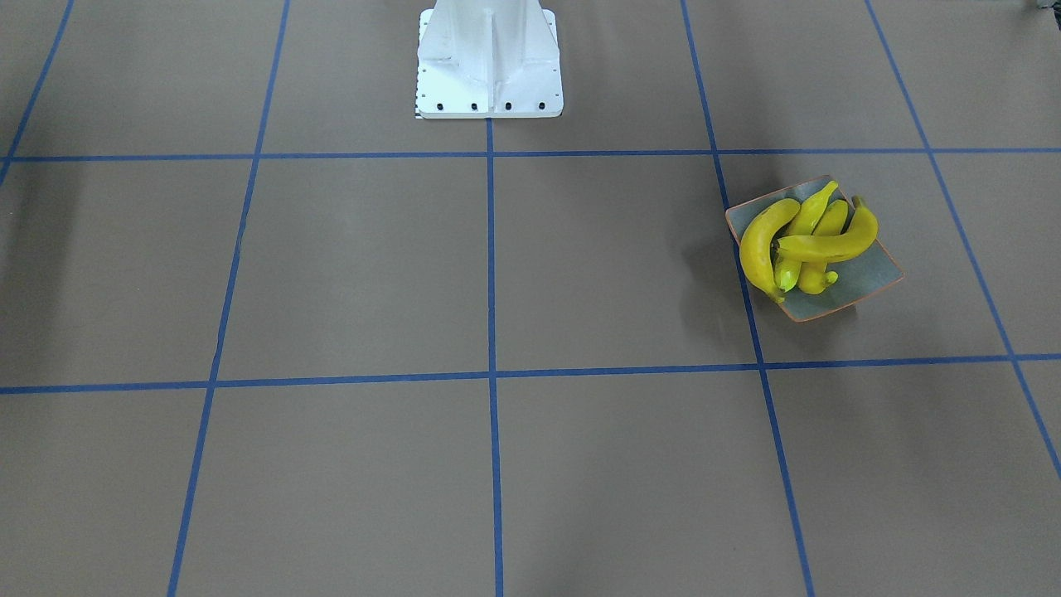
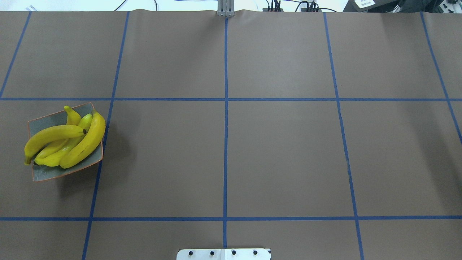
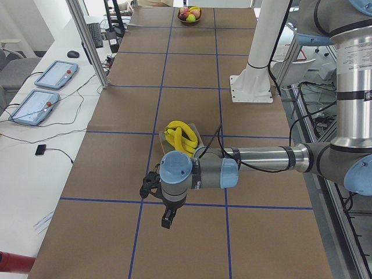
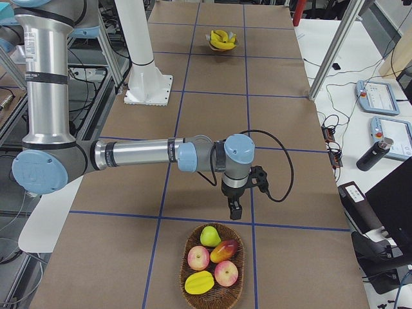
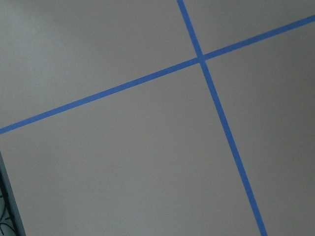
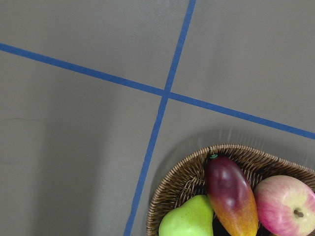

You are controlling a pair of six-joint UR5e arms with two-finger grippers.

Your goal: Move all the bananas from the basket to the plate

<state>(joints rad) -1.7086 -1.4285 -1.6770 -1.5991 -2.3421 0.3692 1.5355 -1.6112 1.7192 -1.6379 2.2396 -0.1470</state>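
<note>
**Bananas** (image 1: 808, 245) — four, bright yellow, were heaped together on the plate (image 1: 866, 278). Two lay side by side, one curved along the pile's edge, and one lay across the top.

**Plate:** square, grey-green and orange-rimmed. It sat flat on the table (image 2: 281, 151) on the robot's left side, just beside a line of blue tape (image 2: 226, 144).

**Basket** (image 6: 231, 148): round wicker, at the table's far right end and well apart from the plate. It held a green pear (image 6: 189, 219), a purple-and-orange mango-like fruit (image 6: 230, 194), two apples (image 4: 198, 258) and one yellow fruit (image 4: 199, 282).

**Left gripper** (image 3: 167, 222): pointed down, it hung over a tape crossing near the plate and touched nothing. It showed only in the side view, so I cannot tell how wide its fingers stood.

**Right gripper** (image 4: 235, 212): pointed down, it hung above the table just beside the basket's rim, with nothing visibly in its grasp. Its opening cannot be told either, since only a side view showed it.

**Pedestal** (image 1: 489, 62): white, bolted at the robot's edge of the table.
</note>
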